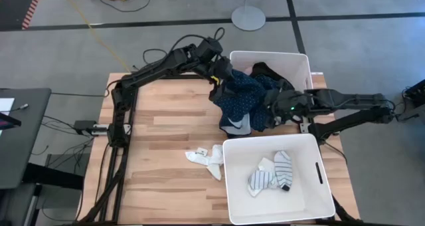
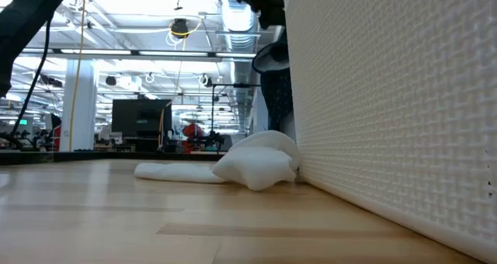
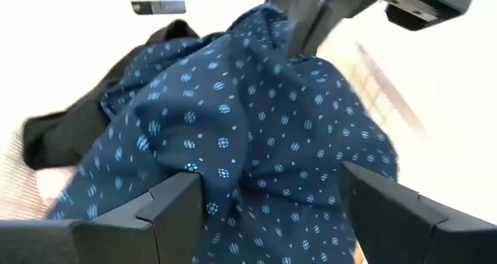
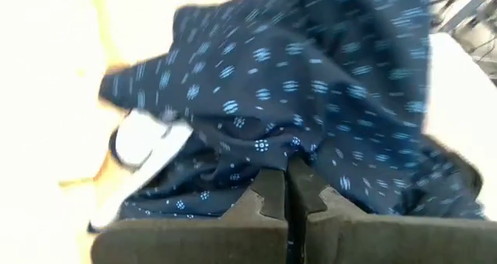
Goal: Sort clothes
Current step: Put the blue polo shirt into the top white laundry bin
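Both tools (image 1: 222, 76) (image 1: 269, 110) at navy dotted garment (image 1: 242, 96) over far bin (image 1: 302, 63).

Both arms matte black, jointed, with black cables looped along the links. Green indicator light on right arm's wrist. Fingers dark, blocky.

Wooden desk (image 1: 159, 129) bearing two white bins (image 1: 277, 179), white socks (image 1: 204, 159) beside the nearer, left of right claw (image 1: 273, 113).

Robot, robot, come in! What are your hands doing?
Left gripper open, around navy dotted shirt. Right gripper shut on it. Socks loose on table.
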`<state>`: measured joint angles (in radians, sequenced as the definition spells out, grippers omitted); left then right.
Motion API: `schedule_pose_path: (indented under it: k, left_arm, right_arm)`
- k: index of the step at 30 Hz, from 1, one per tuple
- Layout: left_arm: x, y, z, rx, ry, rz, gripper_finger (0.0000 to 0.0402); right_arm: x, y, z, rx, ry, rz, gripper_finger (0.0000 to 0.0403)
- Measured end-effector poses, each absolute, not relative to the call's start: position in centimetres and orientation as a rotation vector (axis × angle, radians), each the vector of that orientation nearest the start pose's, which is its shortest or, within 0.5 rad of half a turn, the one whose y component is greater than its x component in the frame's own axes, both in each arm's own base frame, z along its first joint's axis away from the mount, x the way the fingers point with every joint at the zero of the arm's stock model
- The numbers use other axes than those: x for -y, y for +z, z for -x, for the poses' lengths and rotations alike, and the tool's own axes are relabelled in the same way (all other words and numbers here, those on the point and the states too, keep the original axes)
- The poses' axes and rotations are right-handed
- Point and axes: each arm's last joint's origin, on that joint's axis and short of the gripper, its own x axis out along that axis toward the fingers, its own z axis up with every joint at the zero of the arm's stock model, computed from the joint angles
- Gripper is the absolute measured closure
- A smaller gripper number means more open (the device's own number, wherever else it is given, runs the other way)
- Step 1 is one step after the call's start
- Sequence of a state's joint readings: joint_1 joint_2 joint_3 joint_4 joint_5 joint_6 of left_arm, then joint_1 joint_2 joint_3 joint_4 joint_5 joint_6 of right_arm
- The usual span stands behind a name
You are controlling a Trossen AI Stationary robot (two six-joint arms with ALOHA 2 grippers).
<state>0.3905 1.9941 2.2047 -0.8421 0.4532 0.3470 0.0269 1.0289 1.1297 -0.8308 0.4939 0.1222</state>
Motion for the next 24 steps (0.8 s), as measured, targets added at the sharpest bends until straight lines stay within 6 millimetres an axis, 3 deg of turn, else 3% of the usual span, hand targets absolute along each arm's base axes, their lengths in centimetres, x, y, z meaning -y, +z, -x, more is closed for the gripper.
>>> schedule_pose_path:
  k: [9,17,24]
  left_arm:
    - [-13.0,42.3,-37.1,-0.629,-0.174,-0.064,0.0125]
    - [-8.8,41.9,-36.0,-0.819,-0.205,-0.087,0.0125]
    - [-4.7,41.3,-36.2,-0.913,-0.272,-0.122,0.0125]
  right_arm:
    - [1.3,38.1,-16.5,-0.446,-0.617,0.1,0.0402]
    - [1.9,39.6,-14.5,-0.347,-0.864,0.171,0.0402]
    - [3.6,39.0,-14.0,-0.422,-1.044,0.194,0.0403]
